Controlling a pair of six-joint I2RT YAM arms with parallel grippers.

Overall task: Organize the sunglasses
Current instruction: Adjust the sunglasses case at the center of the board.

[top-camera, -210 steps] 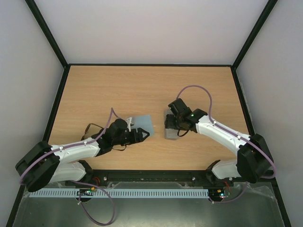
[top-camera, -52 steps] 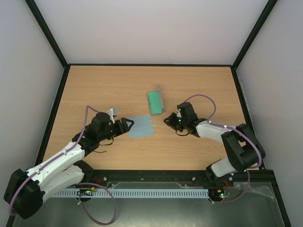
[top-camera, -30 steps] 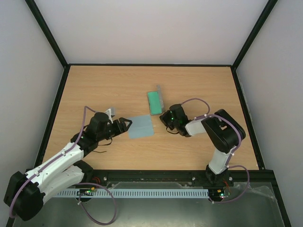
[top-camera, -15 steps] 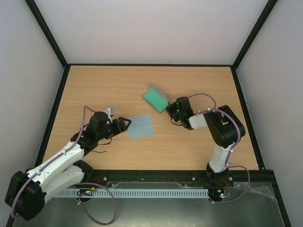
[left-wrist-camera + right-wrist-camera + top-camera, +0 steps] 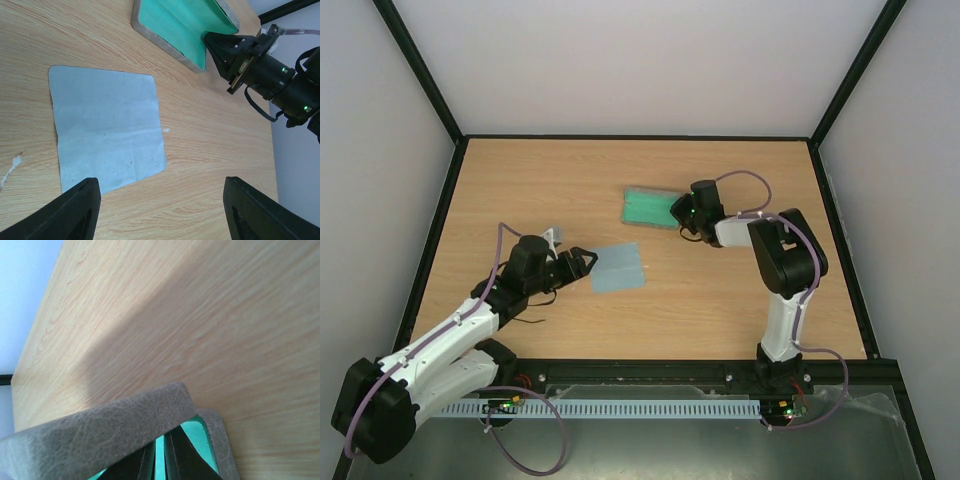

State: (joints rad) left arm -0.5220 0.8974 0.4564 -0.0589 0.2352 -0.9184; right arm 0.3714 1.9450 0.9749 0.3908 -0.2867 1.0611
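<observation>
The sunglasses partly show beside and under my left arm. The grey case (image 5: 645, 208) lies open at mid-table with its green lining up, also seen in the left wrist view (image 5: 175, 25). My right gripper (image 5: 677, 212) is shut, its tips tucked into the case's right end (image 5: 207, 39). In the right wrist view the grey lid (image 5: 100, 430) covers the tips of my right gripper (image 5: 162, 452), with green lining beneath. My left gripper (image 5: 588, 260) stands open just left of the light blue cloth (image 5: 618, 268). Nothing sits between its fingers (image 5: 161, 200), which hover over the cloth's (image 5: 105, 125) near corner.
A black frame (image 5: 450, 200) borders the wooden table (image 5: 550, 180) on the left, back and right. The right arm's purple cable (image 5: 745, 178) loops above its wrist. A small white fleck (image 5: 10, 165) lies on the wood near the cloth.
The right gripper has moved back and right, and the case has swung from lengthwise to crosswise. The left arm and cloth have not moved.
</observation>
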